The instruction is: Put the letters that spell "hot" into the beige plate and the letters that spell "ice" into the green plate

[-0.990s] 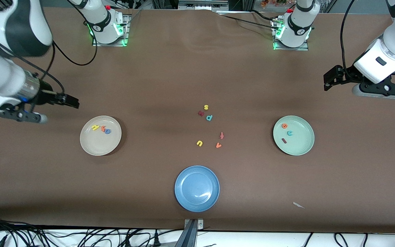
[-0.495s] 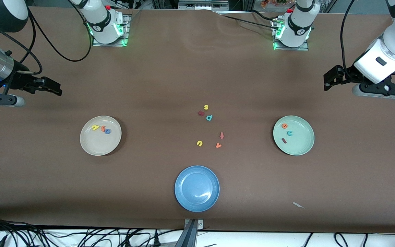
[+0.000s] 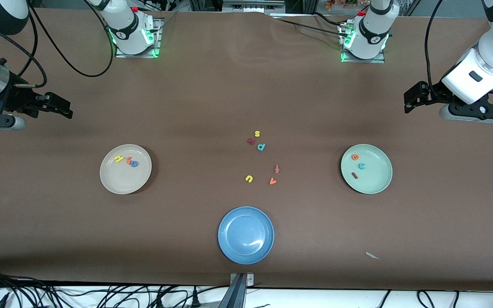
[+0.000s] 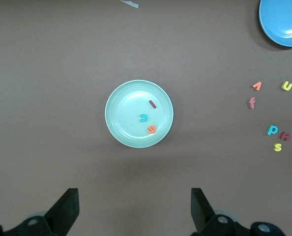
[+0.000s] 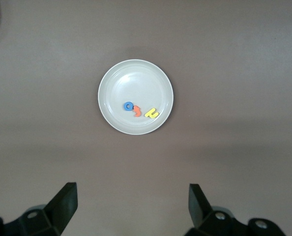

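The beige plate holds a yellow h, an orange t and a blue o. In the green plate lie an orange e, a teal c and a dark red i. My right gripper hangs open and empty over bare table at the right arm's end, apart from the beige plate. My left gripper waits open and empty over the left arm's end, with the green plate in its wrist view.
A blue plate stands empty near the front edge. Between the two plates lie loose letters: yellow s, dark red one, teal p, red f, yellow u, orange v. A white scrap lies near the front.
My right arm has drawn back from beside the beige plate toward the right arm's end of the table. The left arm and all letters have stayed put.
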{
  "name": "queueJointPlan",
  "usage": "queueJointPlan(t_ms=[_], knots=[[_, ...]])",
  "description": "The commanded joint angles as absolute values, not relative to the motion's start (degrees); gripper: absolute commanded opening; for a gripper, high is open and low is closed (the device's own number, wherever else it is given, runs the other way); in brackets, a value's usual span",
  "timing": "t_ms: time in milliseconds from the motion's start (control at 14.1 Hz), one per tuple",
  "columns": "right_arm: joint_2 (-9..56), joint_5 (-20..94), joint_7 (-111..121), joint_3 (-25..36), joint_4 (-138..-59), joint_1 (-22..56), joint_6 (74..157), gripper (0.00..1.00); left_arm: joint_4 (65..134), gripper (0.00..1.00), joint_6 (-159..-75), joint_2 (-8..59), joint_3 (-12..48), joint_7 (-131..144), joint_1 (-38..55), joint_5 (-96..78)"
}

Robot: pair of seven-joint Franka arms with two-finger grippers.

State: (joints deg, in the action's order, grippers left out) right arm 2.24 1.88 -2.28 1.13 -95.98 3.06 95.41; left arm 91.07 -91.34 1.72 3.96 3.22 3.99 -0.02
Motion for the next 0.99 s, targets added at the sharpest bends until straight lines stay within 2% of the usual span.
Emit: queueJointPlan(t_ms=[0, 212, 919], knots=[[2.37, 0.79, -1.05, 0.09, -94.41, 2.63, 93.70, 1.00, 90.00, 1.00, -90.79, 1.93, 4.31, 2.55, 3.78, 1.23], [4.48, 1.05, -1.41, 0.18, -91.06, 2.64, 90.88, 1.00, 90.00, 1.00, -90.70, 1.93, 4.31, 2.55, 3.78, 1.23], [4.66, 1.23, -1.41, 0.18, -91.14, 2.55, 90.79, 1.00, 90.00, 1.00, -90.62, 1.93, 4.31, 2.55, 3.78, 1.23]])
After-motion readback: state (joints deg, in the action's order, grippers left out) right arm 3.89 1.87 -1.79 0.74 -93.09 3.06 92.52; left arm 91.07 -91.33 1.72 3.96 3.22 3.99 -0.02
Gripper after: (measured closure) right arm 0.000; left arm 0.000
